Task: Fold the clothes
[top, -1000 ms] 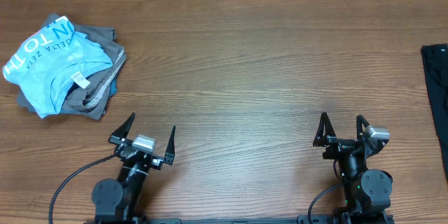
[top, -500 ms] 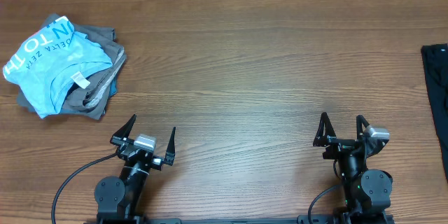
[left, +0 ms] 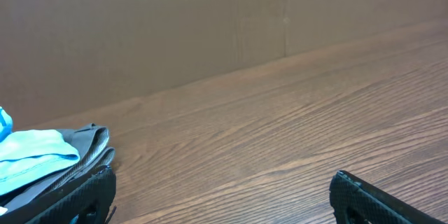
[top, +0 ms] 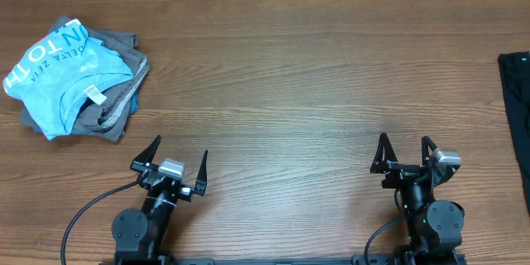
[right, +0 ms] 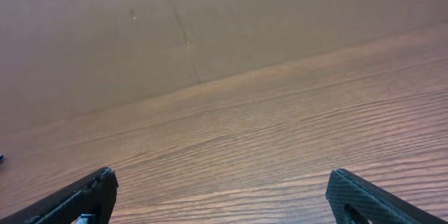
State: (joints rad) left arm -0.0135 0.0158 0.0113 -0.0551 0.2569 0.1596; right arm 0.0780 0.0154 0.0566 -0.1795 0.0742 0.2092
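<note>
A pile of folded clothes [top: 76, 79] lies at the table's far left: a light blue shirt with white lettering on top of grey garments. Its edge shows at the left of the left wrist view [left: 42, 157]. A dark garment [top: 517, 108] lies at the right edge of the table, partly out of view. My left gripper [top: 180, 156] is open and empty near the front edge, to the right of and nearer than the pile. My right gripper [top: 403, 149] is open and empty near the front edge. Both show bare wood between the fingers [left: 222, 189] [right: 220, 192].
The wooden table [top: 290, 74] runs the whole width of the view. A brown cardboard wall [right: 210, 21] stands behind its far edge. Black cables trail from the arm bases at the front edge.
The left gripper has barely moved. The right arm and the clothes have not moved.
</note>
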